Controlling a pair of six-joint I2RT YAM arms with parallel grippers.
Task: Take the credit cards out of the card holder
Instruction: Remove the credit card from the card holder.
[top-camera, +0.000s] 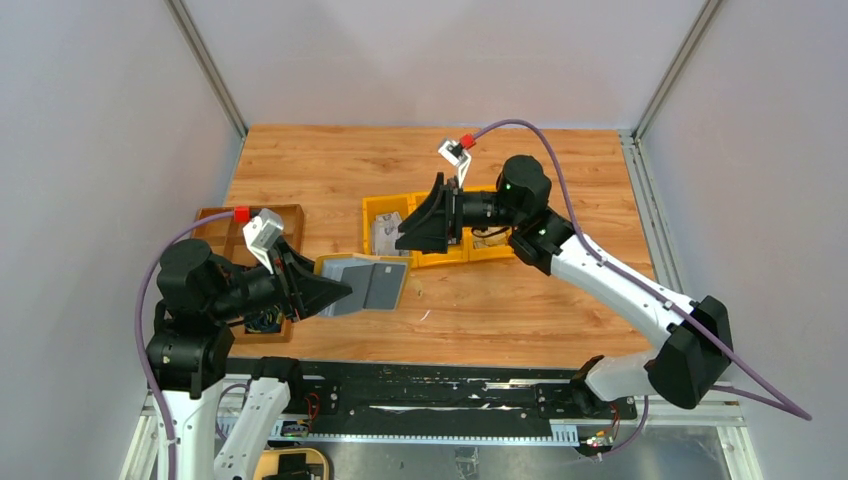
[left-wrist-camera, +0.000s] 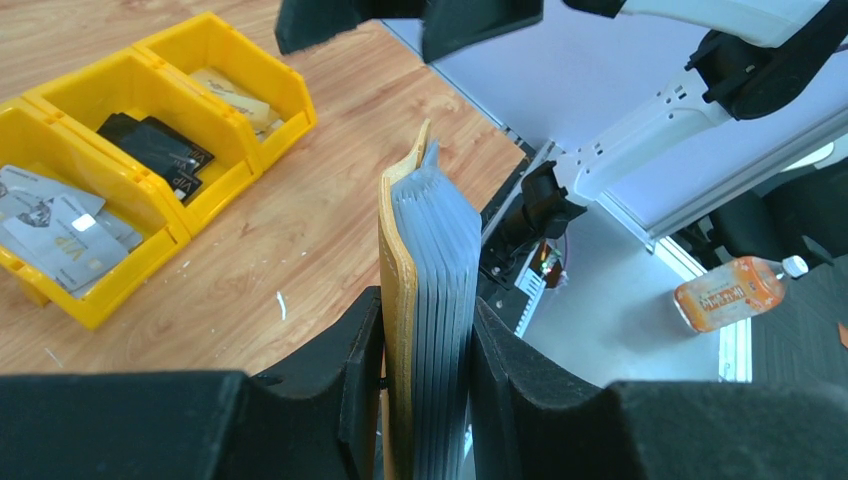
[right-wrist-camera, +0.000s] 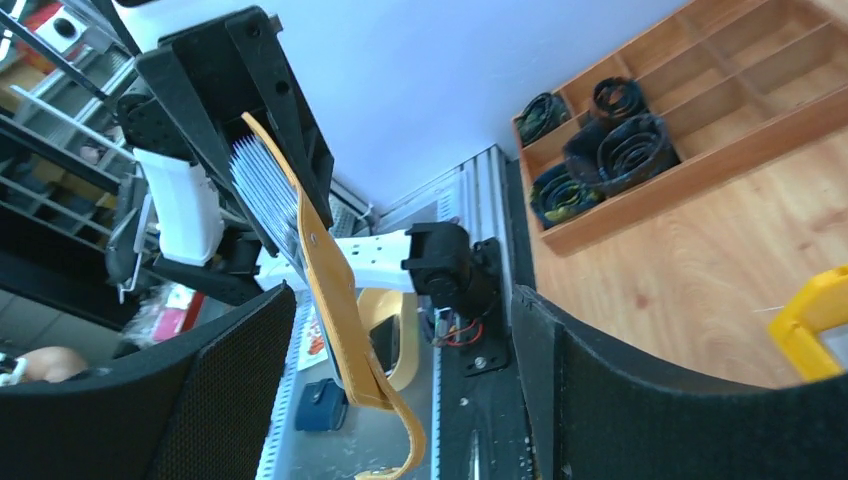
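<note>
The mustard-yellow card holder (top-camera: 367, 282) hangs open in the air over the table's front, its grey pocketed lining facing up. My left gripper (top-camera: 338, 291) is shut on its near end. In the left wrist view the holder (left-wrist-camera: 425, 260) stands edge-on between the fingers, yellow leather left, grey pocket leaves right; I see no card edge in it. My right gripper (top-camera: 412, 240) is open and empty, above the yellow bins, apart from the holder. In the right wrist view the holder (right-wrist-camera: 318, 255) shows ahead between the open jaws, its strap hanging down.
Three joined yellow bins (top-camera: 372, 211) stand mid-table; they hold silver cards (left-wrist-camera: 60, 225), black cards (left-wrist-camera: 155, 145) and beige cards (left-wrist-camera: 235, 95). A brown compartment tray (top-camera: 225, 222) with coiled black items (right-wrist-camera: 620, 145) lies at the left.
</note>
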